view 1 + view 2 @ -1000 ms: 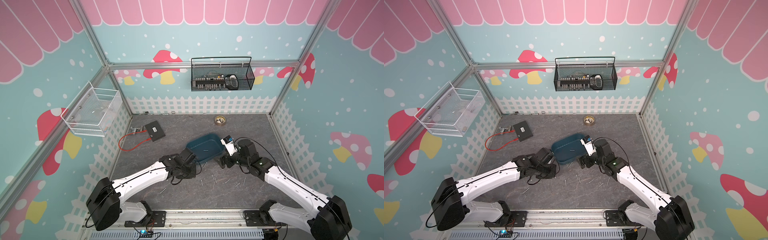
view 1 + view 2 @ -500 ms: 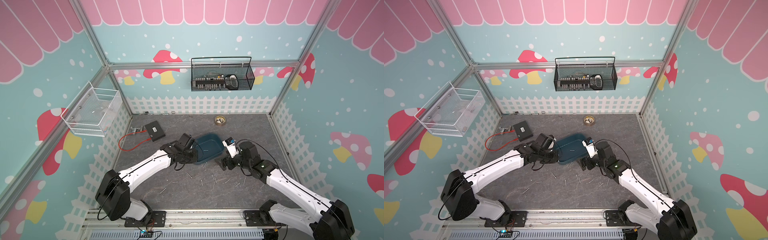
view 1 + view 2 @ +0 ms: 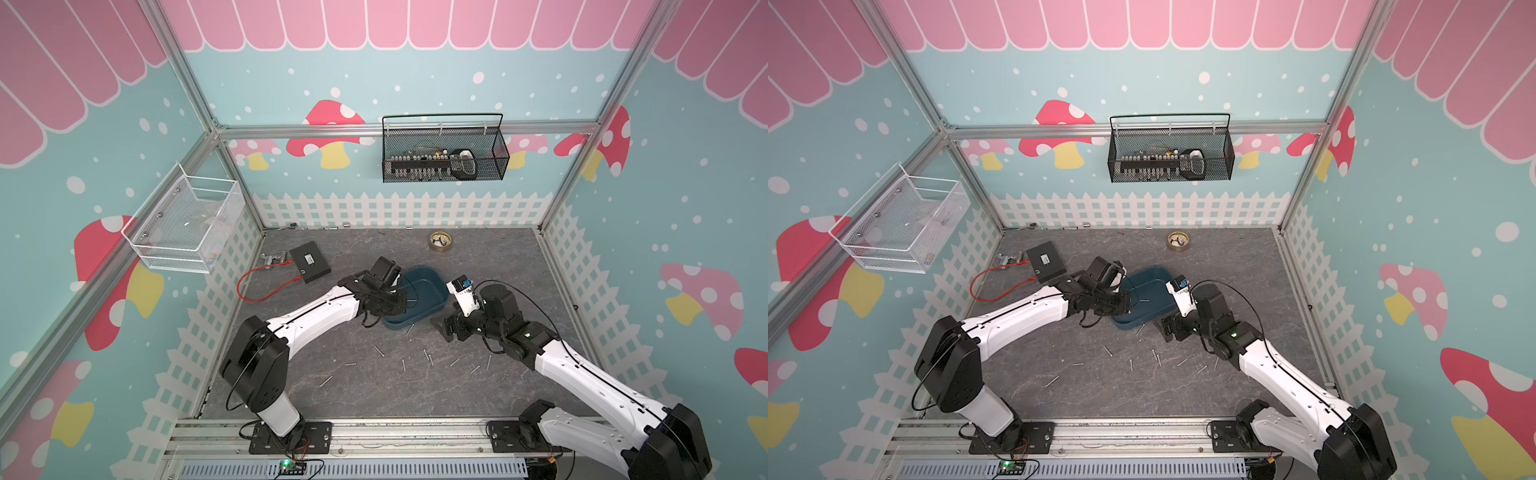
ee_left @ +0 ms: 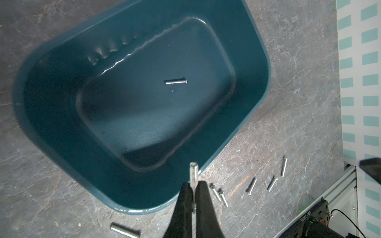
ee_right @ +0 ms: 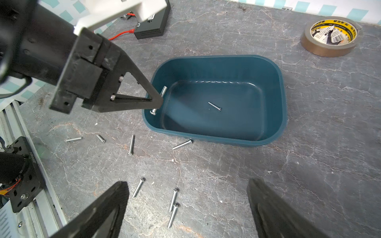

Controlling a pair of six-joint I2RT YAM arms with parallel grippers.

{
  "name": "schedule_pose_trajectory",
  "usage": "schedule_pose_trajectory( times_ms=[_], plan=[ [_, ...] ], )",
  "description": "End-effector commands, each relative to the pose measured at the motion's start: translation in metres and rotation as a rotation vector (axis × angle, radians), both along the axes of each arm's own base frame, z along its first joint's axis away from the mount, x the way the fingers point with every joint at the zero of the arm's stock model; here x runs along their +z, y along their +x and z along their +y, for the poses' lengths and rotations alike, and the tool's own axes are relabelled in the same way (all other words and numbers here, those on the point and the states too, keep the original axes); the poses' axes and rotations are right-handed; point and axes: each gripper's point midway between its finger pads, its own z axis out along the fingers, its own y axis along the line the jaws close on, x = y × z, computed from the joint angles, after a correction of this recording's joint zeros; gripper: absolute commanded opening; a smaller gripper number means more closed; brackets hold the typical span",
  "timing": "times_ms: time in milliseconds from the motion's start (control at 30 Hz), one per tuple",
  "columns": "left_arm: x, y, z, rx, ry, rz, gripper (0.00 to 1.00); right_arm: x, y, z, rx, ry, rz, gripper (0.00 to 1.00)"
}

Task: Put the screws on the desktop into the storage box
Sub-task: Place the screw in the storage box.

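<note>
Silvery screws [image 3: 425,354] lie scattered on my grey desktop [image 3: 374,399], six o'clock from the teal tub [image 3: 415,323]. My right gripper [image 5: 187,183] hangs open at the tub's four o'clock. My left gripper [image 4: 192,190], at nine o'clock, pinches one screw [image 4: 194,173] above the rim; another screw [image 4: 175,81] lies inside.

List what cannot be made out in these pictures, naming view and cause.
Contents of the black wire mesh basket: both top views, too small, behind mesh.
Gripped end of the thin silvery metal screw: left wrist view, between fingers of left pincer.
Silvery threaded rod: same view, edge cuts it.
</note>
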Motion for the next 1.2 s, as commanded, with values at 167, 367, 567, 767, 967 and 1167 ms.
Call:
schedule_pose_trajectory(
  times_ms=[167, 367, 567, 767, 967, 1167],
  plan=[
    [0.001, 0.017, -0.008, -0.017, -0.030, -0.022, 0.00, -0.004, -0.005, -0.004, -0.010, -0.013, 0.015, 0.96],
    [0.000, 0.021, -0.004, -0.015, -0.037, -0.018, 0.20, -0.005, -0.006, -0.006, -0.030, -0.009, 0.032, 0.95],
    [0.001, 0.026, 0.002, -0.020, -0.053, -0.011, 0.53, -0.007, -0.006, -0.010, -0.057, -0.021, 0.053, 0.95],
    [0.007, 0.027, 0.006, -0.026, -0.063, -0.018, 0.85, -0.008, -0.010, -0.011, -0.058, -0.023, 0.069, 0.95],
    [0.016, 0.028, 0.014, -0.007, -0.054, -0.041, 0.99, -0.014, -0.015, -0.012, -0.061, -0.042, 0.078, 0.94],
    [0.042, 0.022, 0.020, -0.032, -0.069, -0.105, 0.99, -0.016, -0.020, -0.010, -0.049, -0.046, 0.090, 0.95]
  ],
)
